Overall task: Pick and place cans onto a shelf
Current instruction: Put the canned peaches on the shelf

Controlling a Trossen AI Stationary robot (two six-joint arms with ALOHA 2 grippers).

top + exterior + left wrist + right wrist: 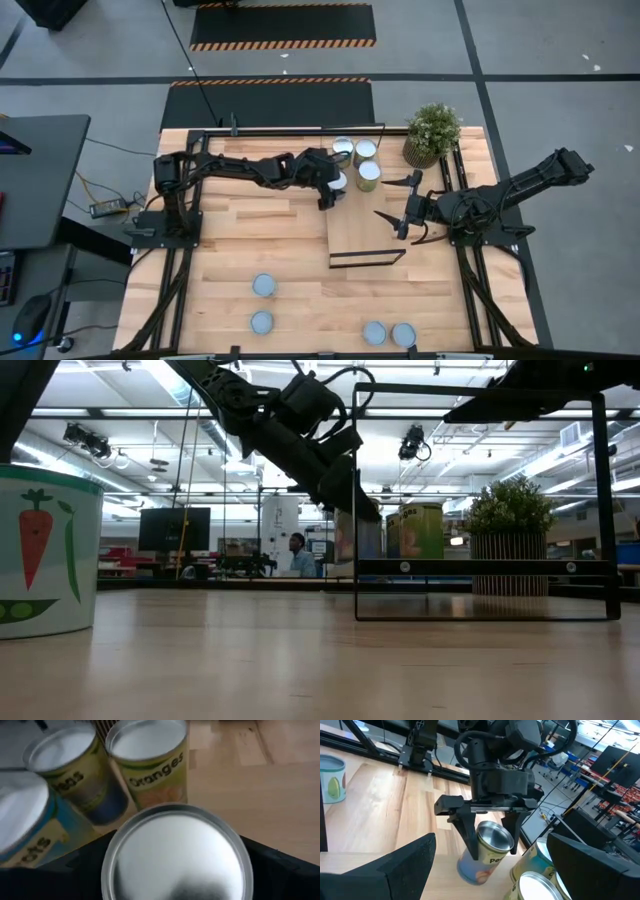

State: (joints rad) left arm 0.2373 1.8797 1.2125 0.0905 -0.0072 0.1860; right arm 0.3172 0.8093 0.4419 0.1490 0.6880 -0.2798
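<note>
From the high view, looking straight down, two dark arms work over a light-wood table (230, 250). The left gripper (335, 183) reaches across to the far end of the shelf (365, 230), a pale board with a thin black wire frame. Between its fingers sits a can (339, 181), tight beside three cans (364, 152) already standing on the shelf's far end near a potted plant (432, 133). The right gripper (404, 208) hangs over the shelf's right side with its fingers spread wide and nothing between them. Four more cans (264, 286) wait on the near part of the table, well apart from both sets of fingers.

From the low view, level with the tabletop, the left arm slants down to the shelf board, where yellow-labelled cans stand side by side. A can with a carrot and peas on its label (48, 550) fills the near left edge.

From the left wrist view, the round silver top of the can lies between the dark fingers. Just beyond the fingertips stand an "Oranges" can (150, 762) and two others.

From the right wrist view, the left gripper's fingers flank the can on both sides; they are open around it, not closed on it.

As a judgement, about half the task is done: three cans shelved, a fourth between the open left fingers, four left to fetch.
</note>
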